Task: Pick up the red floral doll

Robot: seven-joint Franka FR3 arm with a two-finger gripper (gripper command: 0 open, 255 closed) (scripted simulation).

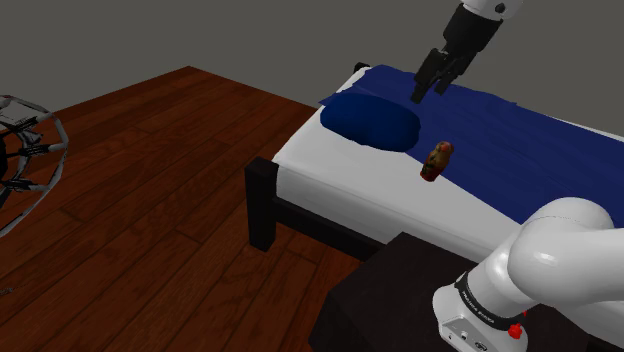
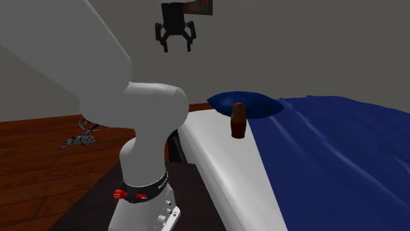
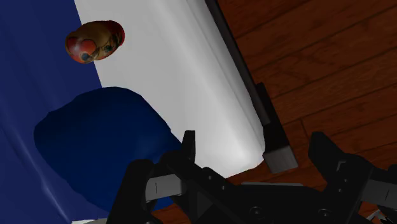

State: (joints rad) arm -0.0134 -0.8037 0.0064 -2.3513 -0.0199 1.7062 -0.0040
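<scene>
Your tool [image 1: 427, 92] hung high over the head of the bed [image 1: 330, 175], wide open and gripping nothing. You had the doll [image 1: 437, 161], red-brown with a patterned front, standing upright on the white sheet, just beside the blue pillow [image 1: 370, 122] at the blue blanket's [image 1: 520, 150] edge, well apart from the tool.

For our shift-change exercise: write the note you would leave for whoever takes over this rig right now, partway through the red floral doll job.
Gripper: open, empty, high above the pillow end of the bed.
Doll: upright on the white sheet, beside the blue pillow, at the edge of the blue cover.
Done: nothing grasped yet.
Left: move over the doll, lower, close on it, lift.
</scene>
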